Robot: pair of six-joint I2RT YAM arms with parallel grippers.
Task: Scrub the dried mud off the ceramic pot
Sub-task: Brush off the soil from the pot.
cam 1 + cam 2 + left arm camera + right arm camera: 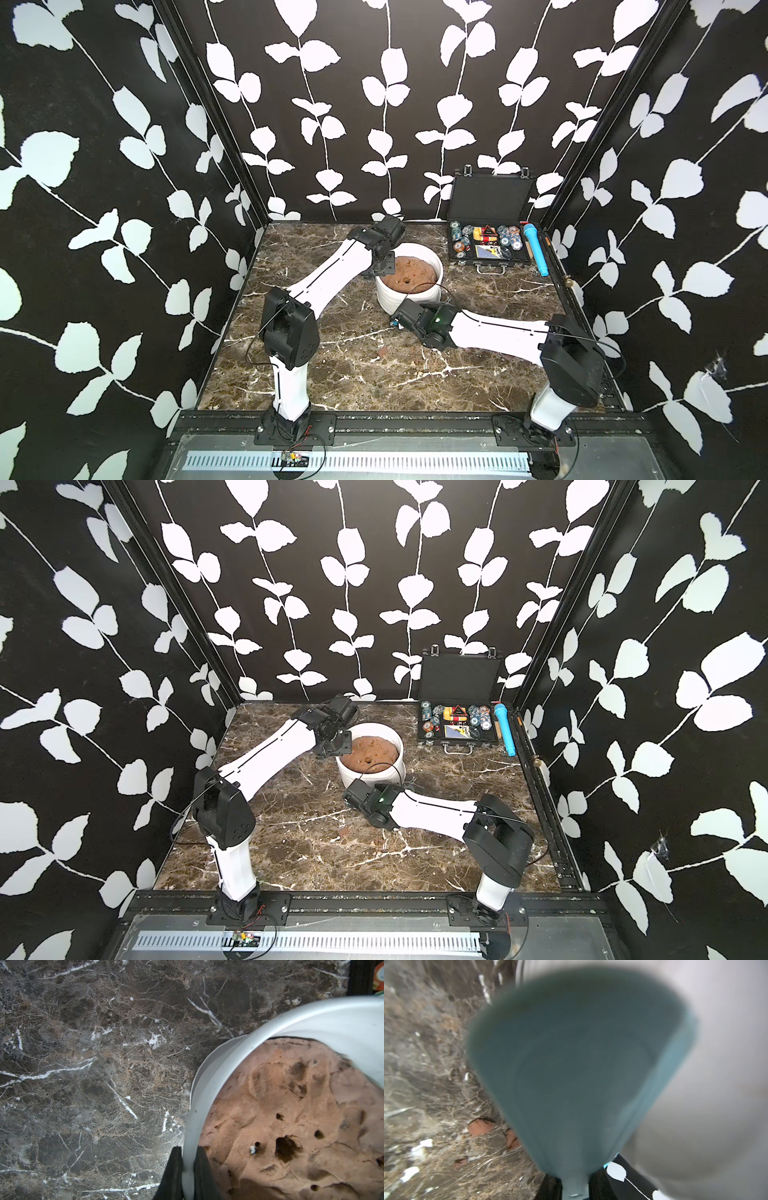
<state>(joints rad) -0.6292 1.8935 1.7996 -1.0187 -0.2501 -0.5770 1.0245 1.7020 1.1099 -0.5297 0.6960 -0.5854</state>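
Note:
The white ribbed ceramic pot (pixel 409 297) (pixel 370 774) stands mid-table, filled with a brown soil mound (pixel 409 272). My left gripper (pixel 188 1151) (pixel 380 270) is shut on the pot's left rim (pixel 228 1059), one finger outside and one inside. At the pot's front wall (pixel 716 1064), my right gripper (pixel 574 1182) (pixel 395 318) is shut on the stem of a blue fan-shaped scrubber (pixel 577 1064), whose head lies close against the wall. Reddish-brown flakes of dried mud (pixel 480 1127) lie on the marble beside the pot; another flake (pixel 384 352) shows in a top view.
An open black case of chips (pixel 490 245) stands at the back right, with a blue cylinder (pixel 536 249) lying beside it. Patterned walls close in the left, back and right sides. A black rail (pixel 415 424) runs along the front edge.

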